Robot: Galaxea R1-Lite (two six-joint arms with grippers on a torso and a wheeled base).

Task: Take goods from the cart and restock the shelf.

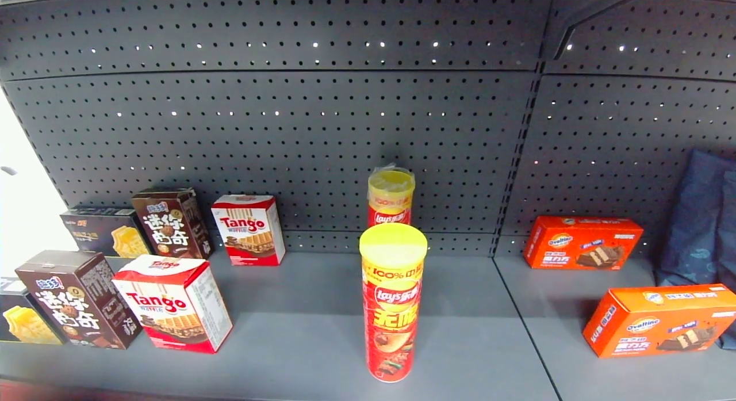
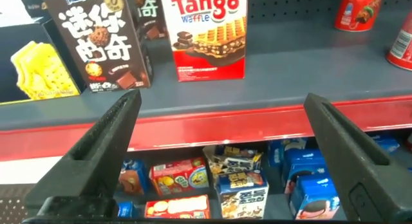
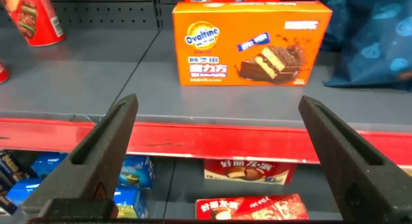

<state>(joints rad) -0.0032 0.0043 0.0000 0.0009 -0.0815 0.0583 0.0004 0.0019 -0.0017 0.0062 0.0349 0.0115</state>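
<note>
both grippers open before the shelf
the left gripper (image 2: 222,153) and right gripper (image 3: 219,153) hang level at the red front edge of the shelf (image 1: 299,332), jaws spread wide and empty; a chip can (image 1: 393,300) stands upright mid-shelf, a second can (image 1: 391,197) behind it.

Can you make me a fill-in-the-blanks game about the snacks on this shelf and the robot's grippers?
1. The front can and back can both have ___ lids.
2. The two boxes right of the cans are ___.
3. The left gripper and right gripper are both ___, not shut.
Missing words: yellow; orange; open.
</note>
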